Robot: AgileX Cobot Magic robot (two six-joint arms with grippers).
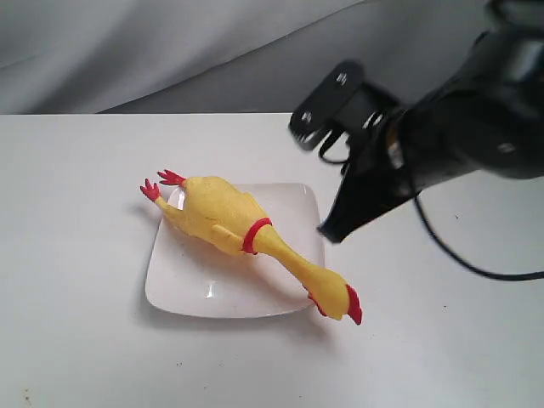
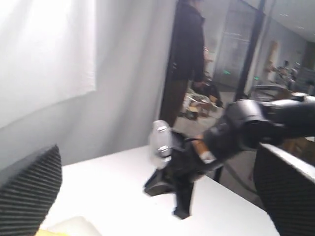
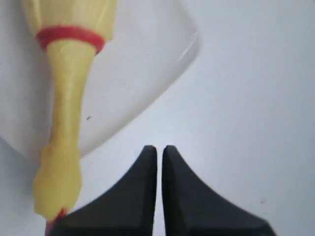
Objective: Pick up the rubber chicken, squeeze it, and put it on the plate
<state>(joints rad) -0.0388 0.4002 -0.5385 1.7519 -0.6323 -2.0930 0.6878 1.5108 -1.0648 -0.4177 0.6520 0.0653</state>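
The rubber chicken (image 1: 225, 217) lies slantwise across the white square plate (image 1: 187, 280), untouched by either gripper. Its red feet stick out past the far left corner and its head with the red comb hangs over the near right corner. My right gripper (image 1: 327, 231) hovers just off the plate's right edge, shut on nothing. In the right wrist view its closed tips (image 3: 160, 147) sit beside the chicken's neck (image 3: 69, 108) and the plate's corner (image 3: 142, 64). My left gripper (image 2: 158, 152) is open, its ribbed fingers (image 2: 29, 191) wide apart, away from the plate.
The white table (image 1: 76, 340) carries only the plate and the toy. The right arm's black cable (image 1: 450, 255) trails over the table on the right. A grey cloth backdrop (image 1: 170, 51) hangs behind the table's far edge.
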